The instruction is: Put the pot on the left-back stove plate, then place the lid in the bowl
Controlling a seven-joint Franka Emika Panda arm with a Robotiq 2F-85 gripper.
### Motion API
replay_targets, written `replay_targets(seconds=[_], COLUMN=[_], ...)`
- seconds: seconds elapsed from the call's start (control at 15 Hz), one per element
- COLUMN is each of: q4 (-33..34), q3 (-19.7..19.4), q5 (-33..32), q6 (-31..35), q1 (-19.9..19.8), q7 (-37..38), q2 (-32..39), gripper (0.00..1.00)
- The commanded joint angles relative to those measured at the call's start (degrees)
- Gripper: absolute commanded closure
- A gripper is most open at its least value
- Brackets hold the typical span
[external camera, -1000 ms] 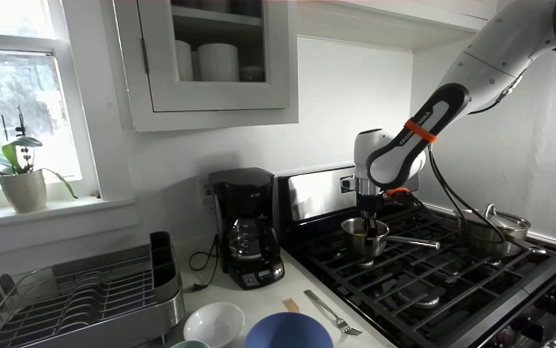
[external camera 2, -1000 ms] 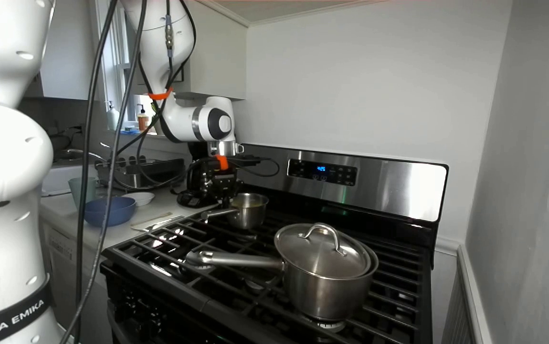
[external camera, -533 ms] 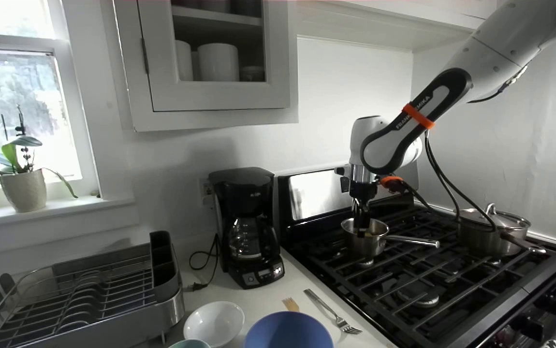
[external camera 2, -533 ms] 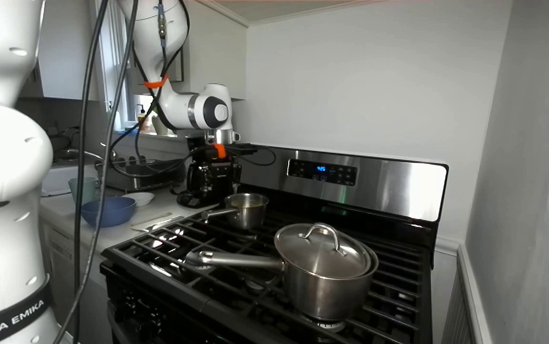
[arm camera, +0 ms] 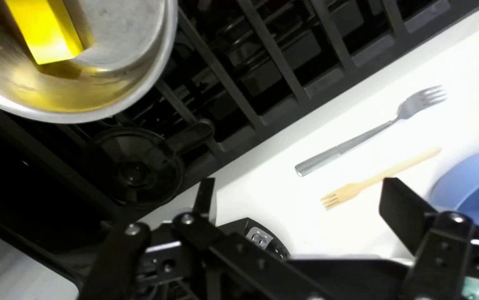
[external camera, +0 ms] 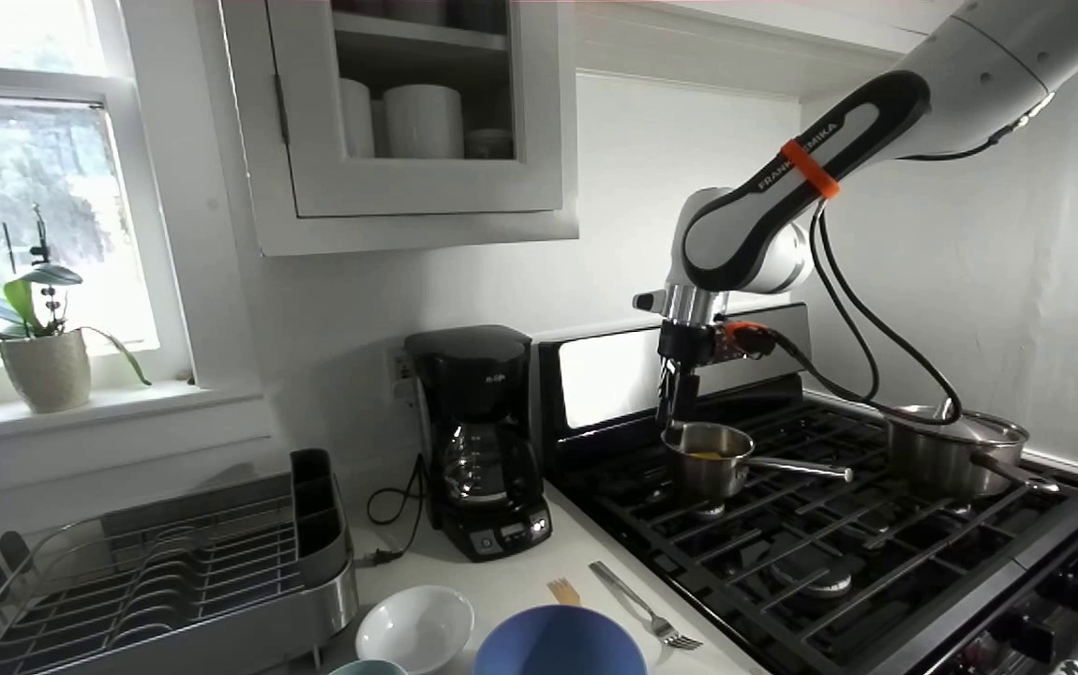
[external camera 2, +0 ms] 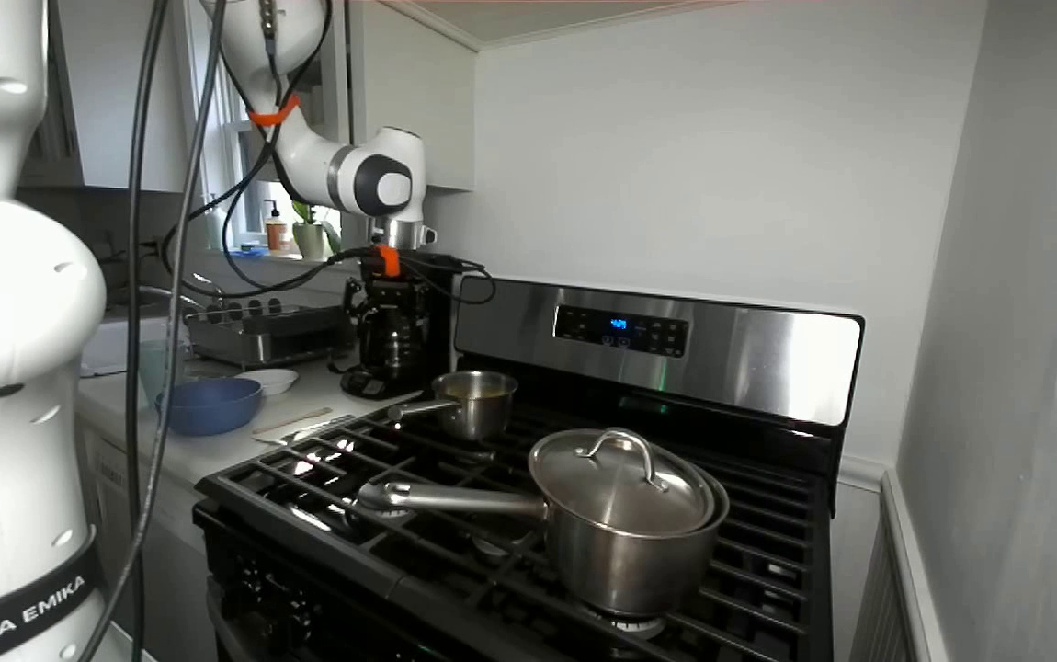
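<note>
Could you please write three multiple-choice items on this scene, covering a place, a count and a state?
1. Where is the yellow block? A) in the dish rack B) in the small pot C) on the windowsill
2. How many forks lie on the counter? A) one B) four C) two
3. The gripper is: A) open, empty B) shut, empty C) shut on a bowl

1 B: the wrist view shows it inside.
2 C: one metal, one wooden fork.
3 A: its fingers stand wide apart.
</note>
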Motion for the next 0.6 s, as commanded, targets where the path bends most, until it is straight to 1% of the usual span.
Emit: replay_targets(seconds=[0.0,0.07,0.13,0.2,0.27,0.53], q4=[-1.71,-1.54,-1.86,-1.16,-0.33,-0.31], q3=[-0.68,-0.58,-0.84,-0.60,-0.27,-0.23], q5=[-0.57,-0.82,-2.17,-0.94,-0.43,-0.44], q6=[4.08,4.63,7.22,5.91,4.58,4.62], q1=[2.26,2.72,3.19,3.16,2.52,2.61], q7=[9.52,12.41,16.61,17.92,13.62,14.10], q2=[-1.37,-0.83,-0.42,0.22,0.11,0.31], gripper=[0.00,0.00,0.00,0.00,0.00,0.00])
